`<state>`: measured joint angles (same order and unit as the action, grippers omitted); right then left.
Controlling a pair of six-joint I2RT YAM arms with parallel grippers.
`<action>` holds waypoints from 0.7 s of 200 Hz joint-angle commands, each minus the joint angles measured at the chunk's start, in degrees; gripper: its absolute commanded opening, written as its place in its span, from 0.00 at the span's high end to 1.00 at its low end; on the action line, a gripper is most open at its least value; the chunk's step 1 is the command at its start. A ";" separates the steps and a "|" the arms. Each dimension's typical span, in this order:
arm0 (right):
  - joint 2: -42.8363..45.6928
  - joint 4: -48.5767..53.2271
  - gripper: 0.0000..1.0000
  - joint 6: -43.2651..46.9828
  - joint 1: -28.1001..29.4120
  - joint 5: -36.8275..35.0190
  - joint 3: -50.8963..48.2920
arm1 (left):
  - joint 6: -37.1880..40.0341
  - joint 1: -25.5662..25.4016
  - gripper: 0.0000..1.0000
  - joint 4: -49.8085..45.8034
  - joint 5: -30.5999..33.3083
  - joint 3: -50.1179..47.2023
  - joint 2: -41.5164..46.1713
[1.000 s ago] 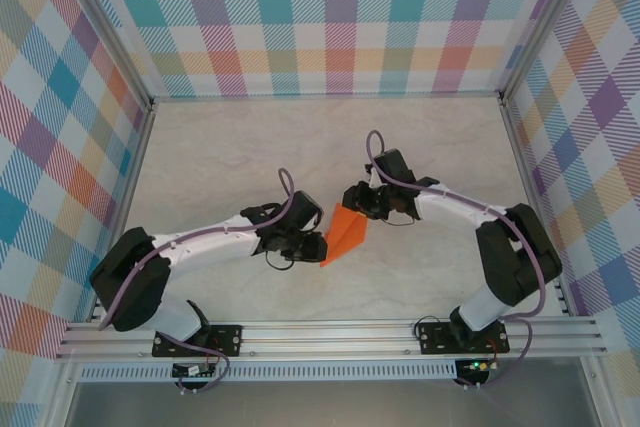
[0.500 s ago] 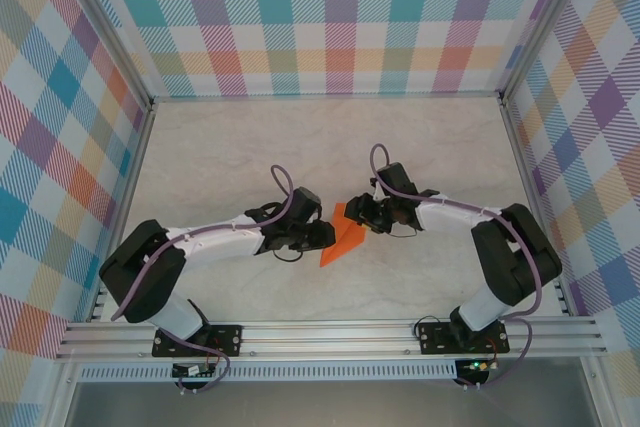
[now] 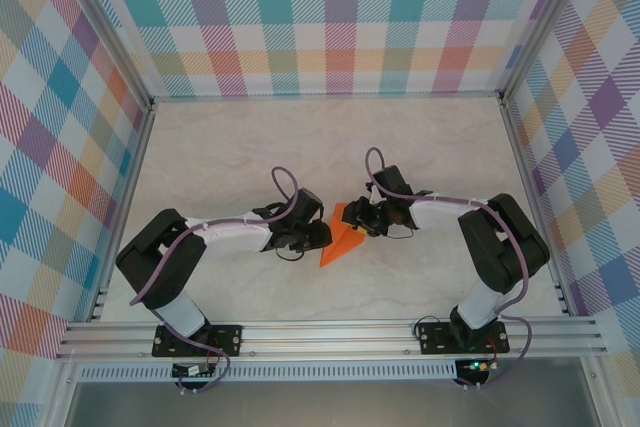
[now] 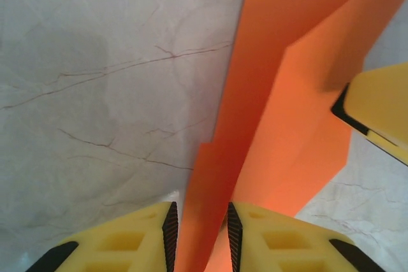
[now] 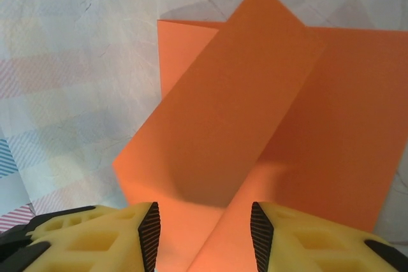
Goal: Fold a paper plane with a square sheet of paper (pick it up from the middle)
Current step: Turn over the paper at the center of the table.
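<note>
The sheet of paper (image 3: 333, 249) is bright orange and partly folded into a pointed shape, lying on the marble table with its tip toward the near side. My left gripper (image 3: 320, 235) reaches in from the left. In the left wrist view its jaws (image 4: 199, 234) stand a narrow gap apart, astride a raised fold of the paper (image 4: 287, 62). My right gripper (image 3: 357, 224) comes in from the right over the paper's far end. Its jaws (image 5: 204, 234) stand partly open above a lifted flap of the paper (image 5: 242, 106). One right fingertip (image 4: 376, 109) shows in the left wrist view.
The marble tabletop (image 3: 250, 147) is bounded by checked walls at the back (image 3: 330, 17) and both sides. An aluminium rail (image 3: 330, 337) with the arm bases runs along the near edge.
Both grippers have drawn closer together over the paper. The left arm has swung its elbow forward, and more of the paper's far end is covered than before.
</note>
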<state>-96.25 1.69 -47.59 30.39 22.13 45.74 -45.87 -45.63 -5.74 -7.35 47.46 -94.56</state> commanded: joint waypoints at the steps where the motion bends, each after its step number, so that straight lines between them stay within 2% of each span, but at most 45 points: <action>1: -1.64 -2.54 0.58 0.05 -0.16 2.70 1.62 | -0.58 0.54 0.73 0.16 0.68 -0.49 -1.04; 70: -3.83 -5.30 0.66 0.31 0.35 5.35 2.30 | -0.21 0.69 0.76 -0.84 1.19 -0.44 -1.43; 116: -4.86 -5.62 0.91 0.97 0.71 5.99 3.14 | -0.04 1.75 0.73 -1.47 0.46 -0.96 1.60; 140: -2.40 -6.35 0.96 2.33 0.63 5.92 3.00 | 0.97 3.64 0.67 -1.31 -1.97 -2.23 5.57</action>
<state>-100.44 -2.74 -47.22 30.65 26.87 47.51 -45.69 -44.21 -6.02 -7.49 46.76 -94.21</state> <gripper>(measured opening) 0.056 0.302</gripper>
